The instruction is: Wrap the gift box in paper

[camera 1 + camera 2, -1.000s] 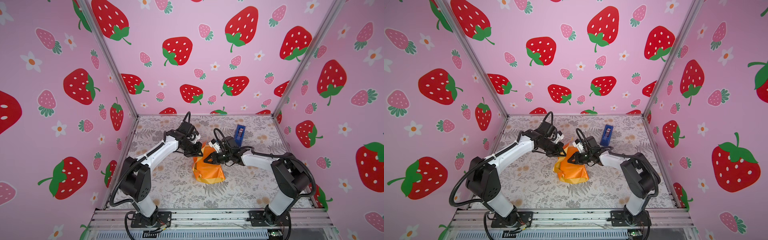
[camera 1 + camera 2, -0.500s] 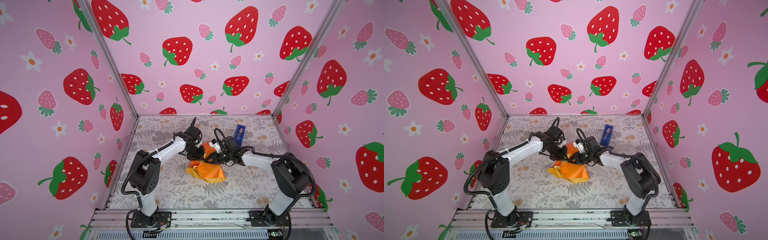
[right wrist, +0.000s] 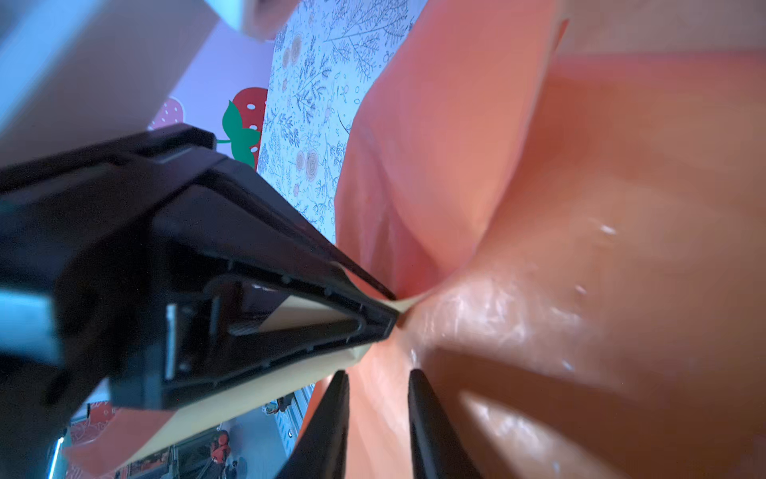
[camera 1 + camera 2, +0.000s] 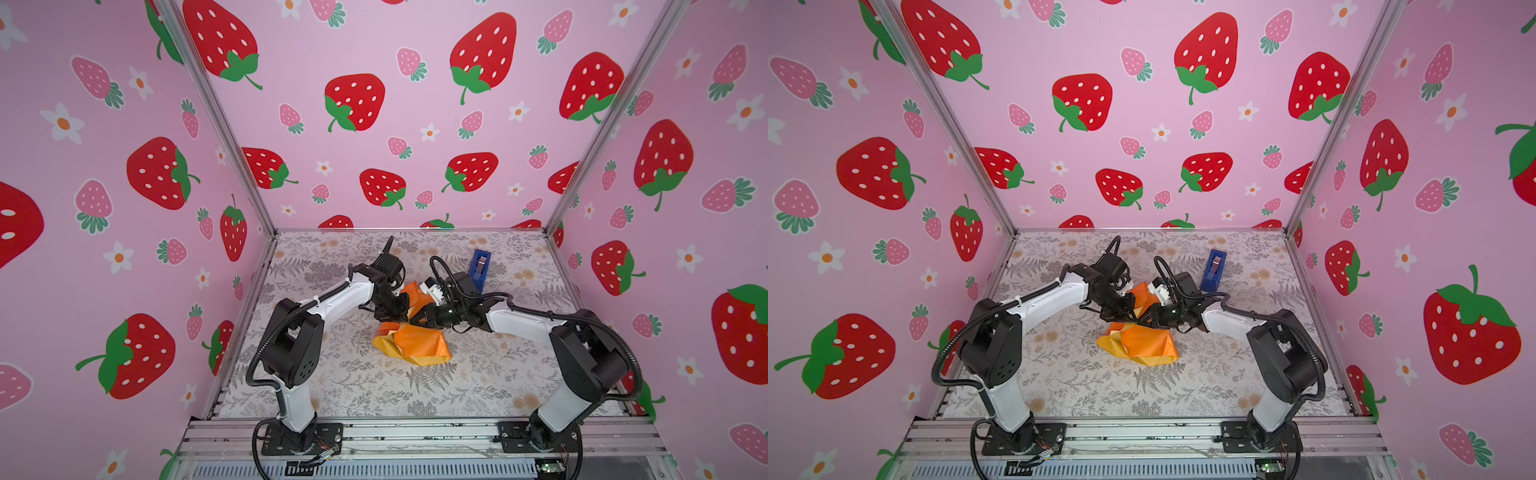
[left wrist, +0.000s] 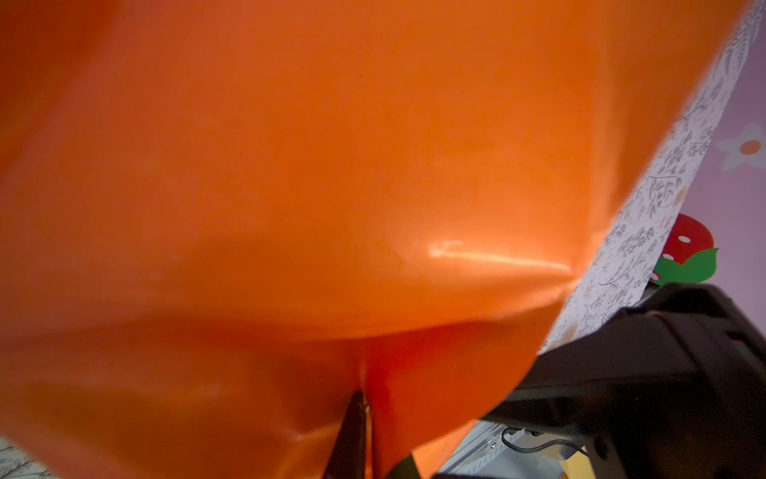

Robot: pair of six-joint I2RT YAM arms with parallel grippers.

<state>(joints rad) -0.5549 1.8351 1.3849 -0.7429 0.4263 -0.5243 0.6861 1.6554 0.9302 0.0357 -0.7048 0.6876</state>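
Paper (image 4: 419, 347) (image 4: 1148, 347) lies as a crumpled bundle near the centre of the floral-patterned worktop (image 4: 374, 395) (image 4: 1100, 386) in both top views. Its glossy bright orange side faces up over most of the bundle, and the paler yellow-orange side shows along the left and front edges. A raised part of the sheet stands up toward the rear, between the two arms. The left tool (image 4: 400, 314) (image 4: 1128, 313) reaches in from the left and the right tool (image 4: 417, 318) (image 4: 1142, 320) from the right. Their tips sit just beside each other at the rear top of the bundle. In the left wrist view the paper (image 5: 331, 166) fills nearly the whole picture. There the left tool (image 5: 360, 410) has its fingers together, clamped on a fold of the sheet. In the right wrist view the left tool (image 3: 389, 311) pinches a pale edge of the paper (image 3: 580, 207) at its tip. In the same view the right tool (image 3: 378, 373) has its fingers apart, with orange sheet showing in the gap. Whether its fingertips touch the sheet cannot be told. A blue tape dispenser (image 4: 480, 270) (image 4: 1213, 270) stands on the worktop behind the right arm, apart from the paper.
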